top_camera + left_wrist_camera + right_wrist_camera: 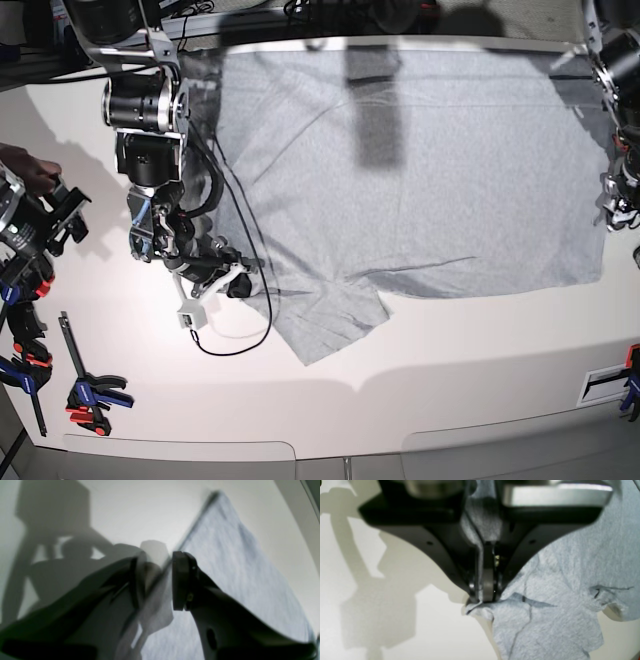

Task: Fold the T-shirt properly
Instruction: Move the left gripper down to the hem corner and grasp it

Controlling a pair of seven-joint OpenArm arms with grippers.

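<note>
Base view: your T-shirt (420, 170) lies spread flat across the far half of the white surface (450, 370), plain grey side up, one short sleeve sticking out toward the near edge around the middle. A dark shadow band falls over the cloth near its far edge.

Right tool (483, 597) is clenched on the T-shirt edge. In the right wrist view, you see the jaws pressed together with a small lip of grey fabric pinched at the tips and more cloth bunched up between the tool's arms above. Cloth beside it is creased and rumpled, hanging off to one side.

Left tool (155, 580) sits at the opposite side of the shirt, at its edge. In the left wrist view the jaws stand partly apart with nothing between them. The picture is blurred there, but the pads don't bite the cloth yet. Rest of the shirt runs flat away from it.

Spring clamps (85, 390) with blue and red handles lie on the surface near the right arm's side, well apart from the shirt.
</note>
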